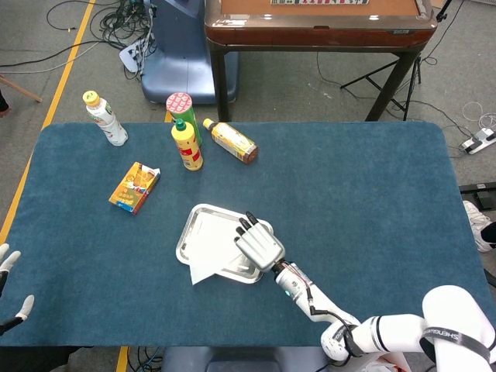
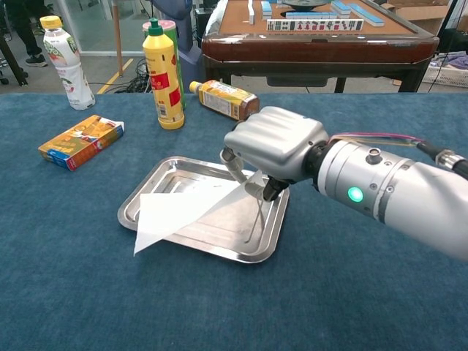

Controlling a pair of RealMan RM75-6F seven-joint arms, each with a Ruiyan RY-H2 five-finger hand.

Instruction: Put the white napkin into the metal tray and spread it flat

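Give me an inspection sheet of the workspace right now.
Surface: table, blue cloth.
Job's things: white napkin lies in the metal tray, one corner hanging over the near left rim, not yet flat.
Clutter: yellow bottle, white bottle, brown bottle on its side, orange box.
Hands: right hand pinches the napkin's corner; left hand at the table's edge, holding nothing.
Cables: floor cables.
Surroundings: mahjong table behind.
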